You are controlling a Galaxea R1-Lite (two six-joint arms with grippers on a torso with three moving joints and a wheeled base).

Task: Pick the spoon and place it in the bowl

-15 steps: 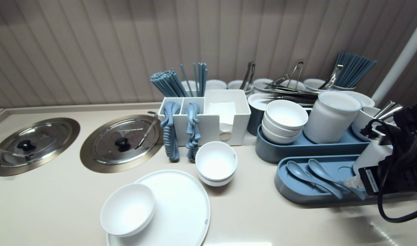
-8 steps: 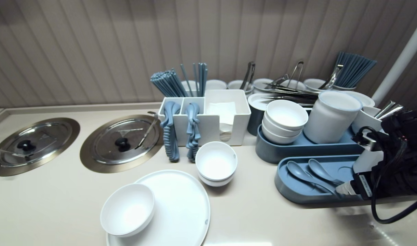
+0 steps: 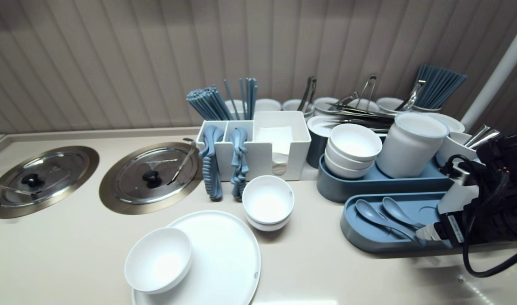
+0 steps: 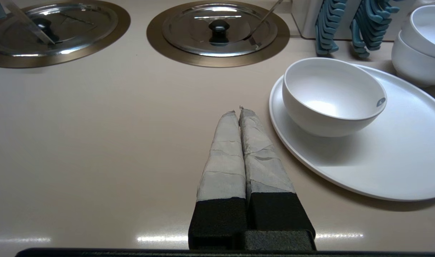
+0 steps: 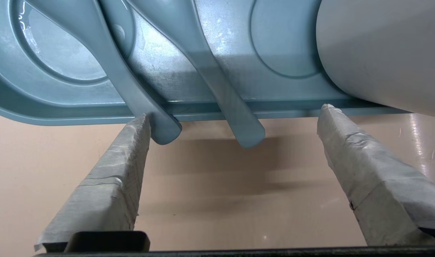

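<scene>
While the right gripper (image 5: 235, 111) stands released at the near rim of the oval blue tray (image 5: 60, 116), two blue plastic spoons (image 5: 203, 67) lie inside, handles overhanging; the left gripper (image 4: 238, 110), clenched, hovers above the beige bench (image 4: 96, 142).

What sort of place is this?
Probably a canteen or buffet serving line: steel-lidded wells sunk in the counter, stacked white bowls, bundled chopsticks.

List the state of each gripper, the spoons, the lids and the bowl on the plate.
Right gripper, open, at the spoon handles.
Left gripper, shut, beside the plate.
Spoons, lying in tray, handles overhanging rim.
Steel lids, in place.
Bowl, upright, empty.
</scene>
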